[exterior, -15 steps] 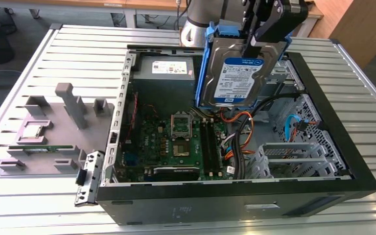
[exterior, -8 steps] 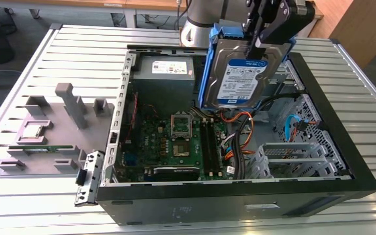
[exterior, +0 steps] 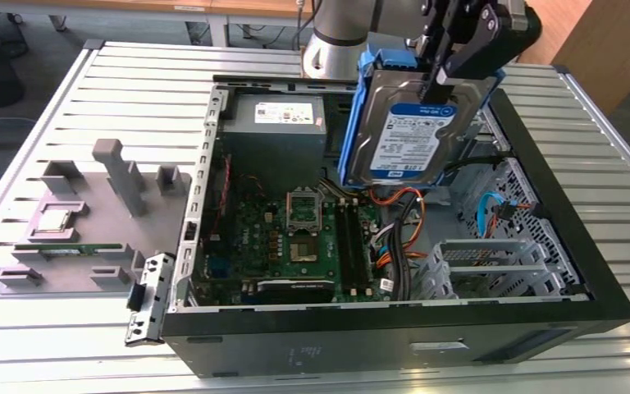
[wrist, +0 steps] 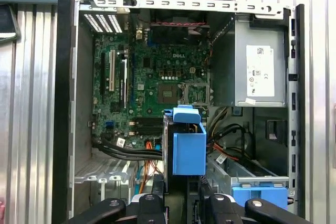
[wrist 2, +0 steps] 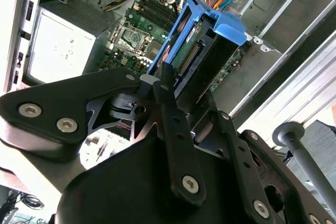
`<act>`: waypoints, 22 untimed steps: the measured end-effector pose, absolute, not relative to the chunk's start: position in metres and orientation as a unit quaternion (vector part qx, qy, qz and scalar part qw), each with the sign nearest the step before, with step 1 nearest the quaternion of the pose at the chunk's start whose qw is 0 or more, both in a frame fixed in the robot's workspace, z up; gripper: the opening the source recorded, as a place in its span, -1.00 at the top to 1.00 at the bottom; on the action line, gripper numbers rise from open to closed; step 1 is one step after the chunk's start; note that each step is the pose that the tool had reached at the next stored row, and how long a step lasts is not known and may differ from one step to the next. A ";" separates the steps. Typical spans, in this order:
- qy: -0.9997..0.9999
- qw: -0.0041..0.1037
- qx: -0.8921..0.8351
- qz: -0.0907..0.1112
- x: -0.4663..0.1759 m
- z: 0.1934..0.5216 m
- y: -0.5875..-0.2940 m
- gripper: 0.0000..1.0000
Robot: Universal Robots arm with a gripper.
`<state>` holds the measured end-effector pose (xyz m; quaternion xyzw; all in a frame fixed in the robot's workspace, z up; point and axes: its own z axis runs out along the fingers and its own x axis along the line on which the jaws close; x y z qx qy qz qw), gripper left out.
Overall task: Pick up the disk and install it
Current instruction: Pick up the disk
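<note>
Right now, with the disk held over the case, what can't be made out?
Exterior view: the disk hides the computer case interior behind it; the top edge cuts off the arm.
Second wrist view: the gripper's black body blocks much of the case interior.
First wrist view: the disk is edge-on, its label hidden.

Exterior view high, oblique over the computer case (exterior: 403, 349), both wrist views close above, looking into it
</note>
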<state>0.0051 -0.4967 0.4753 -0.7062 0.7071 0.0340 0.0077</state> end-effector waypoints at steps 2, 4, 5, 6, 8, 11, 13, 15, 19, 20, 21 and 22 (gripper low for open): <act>0.707 0.008 -0.706 0.034 0.007 0.475 -0.498 0.30; 0.707 0.008 -0.706 0.034 0.008 0.475 -0.500 0.30; 0.708 0.008 -0.706 0.034 0.008 0.475 -0.501 0.30; 0.708 0.008 -0.706 0.034 0.009 0.475 -0.502 0.30; 0.708 0.008 -0.706 0.034 0.010 0.475 -0.503 0.30; 0.708 0.008 -0.706 0.034 0.011 0.475 -0.506 0.30; 0.708 0.008 -0.706 0.034 0.012 0.475 -0.508 0.30; 0.708 0.008 -0.706 0.034 0.012 0.475 -0.510 0.30; 0.708 0.008 -0.706 0.034 0.012 0.475 -0.515 0.30; 0.708 0.008 -0.706 0.034 0.013 0.475 -0.516 0.30; 0.708 0.008 -0.706 0.034 0.013 0.475 -0.517 0.30; 0.708 0.008 -0.706 0.034 0.013 0.474 -0.518 0.30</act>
